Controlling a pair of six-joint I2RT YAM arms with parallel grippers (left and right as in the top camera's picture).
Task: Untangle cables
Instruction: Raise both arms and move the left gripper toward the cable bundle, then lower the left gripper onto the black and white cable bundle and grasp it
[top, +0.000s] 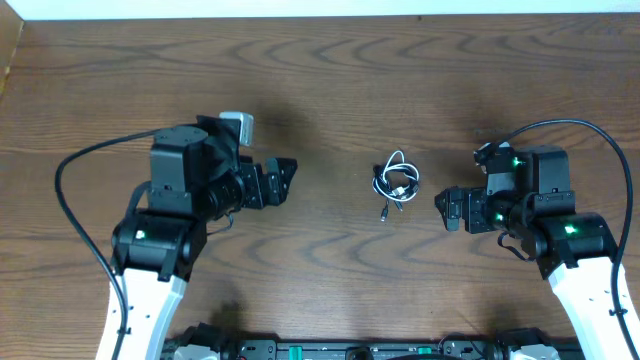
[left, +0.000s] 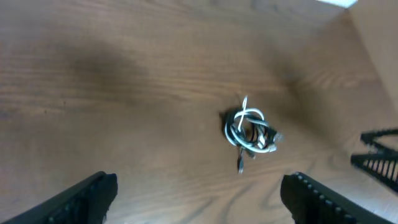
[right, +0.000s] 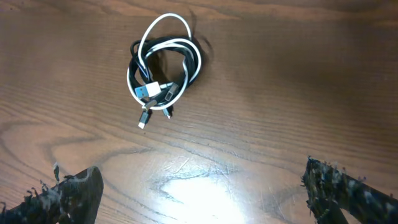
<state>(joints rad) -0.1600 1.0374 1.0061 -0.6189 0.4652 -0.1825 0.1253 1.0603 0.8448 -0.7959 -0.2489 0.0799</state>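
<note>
The black and white cables (top: 396, 181) lie wound together on the table (top: 330, 80), untouched, with the left gripper (top: 287, 178) well apart on one side of them and the right gripper (top: 447, 210) near on the other, both spread wide and empty, seemingly so each can take one cord.

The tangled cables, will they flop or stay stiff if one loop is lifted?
Probably floppy: the cables are thin cords lying in loose loops. Likely light, so the knot may lift together, since black and white strands interlace. The plug ends would probably dangle.
</note>
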